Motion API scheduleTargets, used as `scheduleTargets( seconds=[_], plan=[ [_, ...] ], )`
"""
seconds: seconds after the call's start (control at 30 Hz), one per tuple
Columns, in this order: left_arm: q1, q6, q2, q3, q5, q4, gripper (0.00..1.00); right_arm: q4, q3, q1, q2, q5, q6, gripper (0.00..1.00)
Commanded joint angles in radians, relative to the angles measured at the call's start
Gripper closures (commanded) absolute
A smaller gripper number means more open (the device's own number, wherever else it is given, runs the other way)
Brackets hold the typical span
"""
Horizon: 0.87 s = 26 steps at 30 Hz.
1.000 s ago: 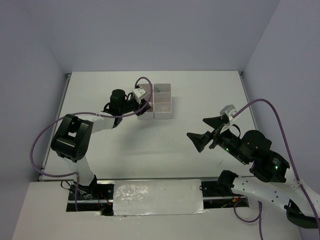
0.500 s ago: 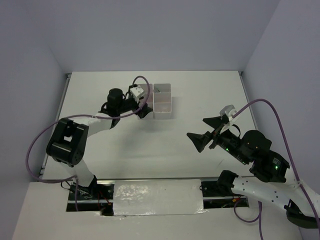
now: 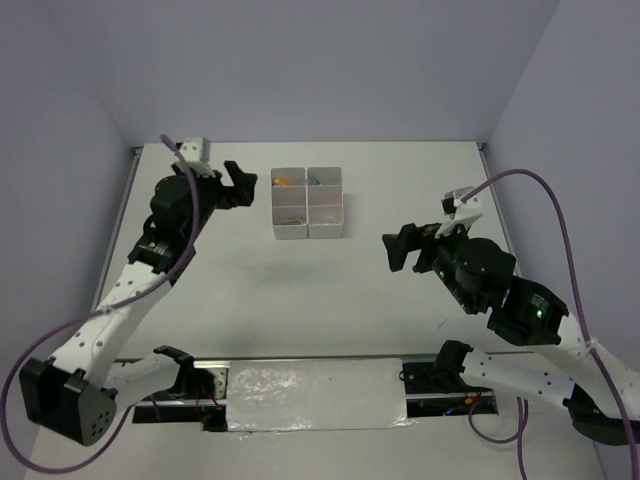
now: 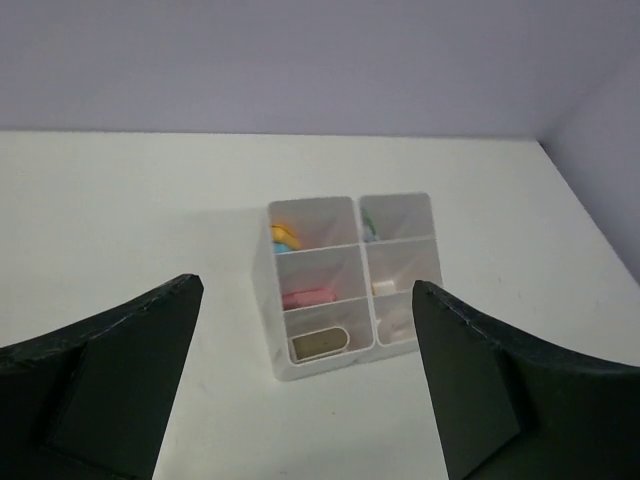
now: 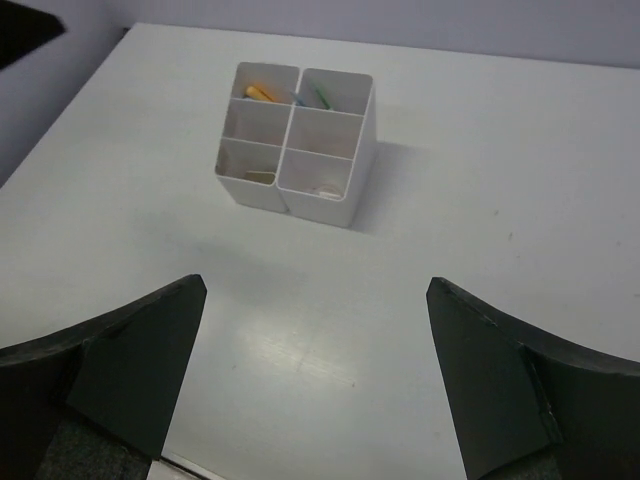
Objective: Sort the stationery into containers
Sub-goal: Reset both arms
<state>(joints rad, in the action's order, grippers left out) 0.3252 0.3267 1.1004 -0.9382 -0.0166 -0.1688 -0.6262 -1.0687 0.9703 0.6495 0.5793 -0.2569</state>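
1. The left pincer (image 3: 238,186) is spread wide and holds nothing. It hangs raised above the white tabletop (image 3: 300,310) near the far left corner, with its jaws turned toward the compartments.
2. The right pincer (image 3: 398,250) is also spread wide and empty. It is over the right half of the tabletop, apart from everything else.
3. Between them, the white plastic block of six square open-top compartments (image 3: 290,232) stands upright toward the far edge, about midway between the left and right edges.
4. Left column, from the far edge:
   - an orange stubby marker (image 4: 283,235)
   - a pink piece (image 4: 308,297)
   - a tan flat piece (image 4: 318,343)
5. Right column:
   - The far compartment holds a green thin pen (image 5: 321,97) and a blue thin pen (image 5: 299,97).
   - The other two hold pale bits too small to tell.
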Motion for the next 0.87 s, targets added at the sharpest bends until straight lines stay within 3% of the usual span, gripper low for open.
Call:
scheduleTargets(
  seconds=[0.0,0.03,0.13,0.27,0.5,0.67,0.83],
  plan=[
    [-0.012,0.195,-0.076,-0.078,-0.346,0.338,0.01,-0.101,-0.098,-0.004,0.001,0.142,-0.081,0.0],
    [-0.012,0.23,-0.088,-0.094,-0.383,0.467,0.01,-0.119,-0.108,-0.004,-0.002,0.142,-0.084,0.0],
    [-0.012,0.267,-0.163,-0.114,-0.448,0.634,0.01,-0.132,-0.117,-0.005,-0.052,0.123,-0.079,0.0],
    [-0.012,0.227,-0.337,-0.088,-0.453,0.719,0.01,-0.168,-0.112,-0.004,-0.128,0.108,-0.068,0.0],
    [-0.012,0.131,-0.5,-0.053,-0.433,0.788,0.01,-0.317,-0.123,-0.004,-0.229,0.145,-0.11,0.0],
    [-0.012,0.094,-0.618,0.06,-0.591,0.79,0.01,-0.311,-0.071,-0.005,-0.309,0.134,-0.116,0.0],
    [-0.026,0.115,-0.666,0.092,-0.557,0.753,0.01,-0.29,-0.051,-0.004,-0.31,0.14,-0.131,0.0]
  ],
)
